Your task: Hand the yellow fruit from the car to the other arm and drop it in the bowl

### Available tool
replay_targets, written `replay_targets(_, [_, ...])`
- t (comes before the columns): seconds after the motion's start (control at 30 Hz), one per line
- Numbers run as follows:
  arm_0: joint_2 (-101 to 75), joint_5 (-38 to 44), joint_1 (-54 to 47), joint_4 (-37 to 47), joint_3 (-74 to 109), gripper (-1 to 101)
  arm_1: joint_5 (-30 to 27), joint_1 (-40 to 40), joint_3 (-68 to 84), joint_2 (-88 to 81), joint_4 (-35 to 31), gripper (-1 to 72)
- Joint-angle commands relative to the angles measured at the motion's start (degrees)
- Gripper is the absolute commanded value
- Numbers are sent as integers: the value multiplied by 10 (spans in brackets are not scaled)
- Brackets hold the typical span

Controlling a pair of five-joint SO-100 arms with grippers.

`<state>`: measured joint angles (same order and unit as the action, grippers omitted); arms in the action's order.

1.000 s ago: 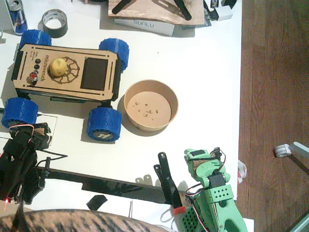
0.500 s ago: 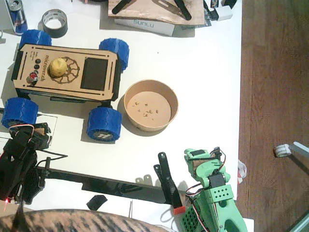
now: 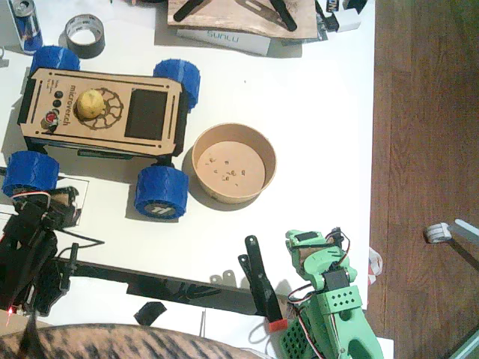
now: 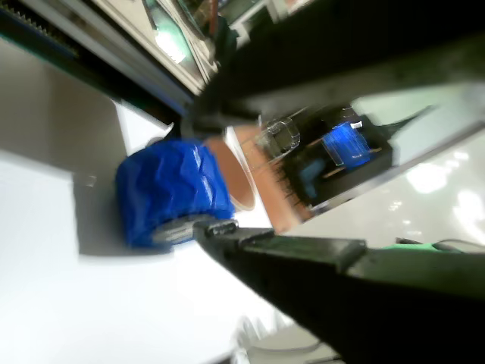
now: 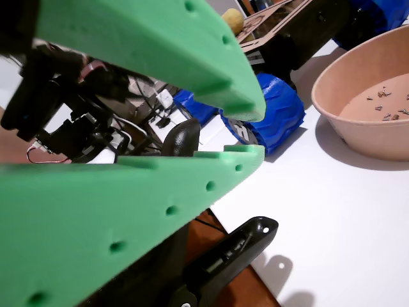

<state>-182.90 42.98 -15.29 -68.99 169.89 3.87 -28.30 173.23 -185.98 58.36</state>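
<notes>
Your green gripper [image 5: 252, 131] fills a wrist view with its two perforated fingers [image 5: 160, 38] parted and nothing between them; past the tips lie a blue wheel [image 5: 271, 112] of the car and the bowl [image 5: 358, 105] at the right edge. In the fixed view that gripper [image 3: 310, 247] sits at the lower middle of the frame, on the green arm [image 3: 337, 307], below the bowl and apart from it.

Your black gripper [image 4: 220, 174] shows in a wrist view as two dark fingers [image 4: 303, 250] spread apart and gripping nothing, with a blue wheel [image 4: 170, 193] of the car just beyond them. In the fixed view the black arm [image 3: 34, 247] sits at the lower left, its gripper [image 3: 56, 202] near the car's lower-left wheel.

The yellow fruit [image 3: 90, 105] rests on the gear pattern of the car [image 3: 105, 112], in the upper left of the frame, well apart from both grippers. The bowl [image 3: 234, 163] stands on the white bench [image 3: 314, 112] just right of the car's lower-right wheel, with only small screws inside. A grey tape roll [image 3: 84, 34] lies at the top left.
</notes>
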Motion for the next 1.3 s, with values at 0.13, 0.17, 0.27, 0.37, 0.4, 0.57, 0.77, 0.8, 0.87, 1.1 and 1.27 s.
replay_targets(0.13, [204,2,4,39,-207,206,-6,-5,-4,-4,-12,0])
replay_targets(0.17, [229,2,4,41,-229,215,-6,-5,-4,-4,-12,0])
replay_targets(0.27, [274,2,4,37,-285,253,-6,-5,-4,-4,-12,0])
replay_targets(0.37, [338,2,5,30,-331,258,-6,-5,-4,-4,-13,0])
replay_targets(0.4, [365,2,8,23,-348,254,-6,-5,-4,-4,-13,0])
replay_targets(0.57, [432,-50,39,-15,-409,276,-6,-5,-4,-4,-13,0])
replay_targets(0.77, [451,-191,123,-36,-459,284,-6,-5,-4,-4,-13,0])
replay_targets(0.8, [453,-202,140,-33,-460,282,-6,-5,-4,-4,-13,0])
replay_targets(0.87, [459,-217,173,-26,-458,277,-6,-5,-4,-4,-13,0])
replay_targets(1.1, [481,-222,227,12,-456,288,-6,-5,-4,-4,-13,0])
replay_targets(1.27, [483,-222,229,32,-458,310,-6,-5,-4,-4,-13,0])
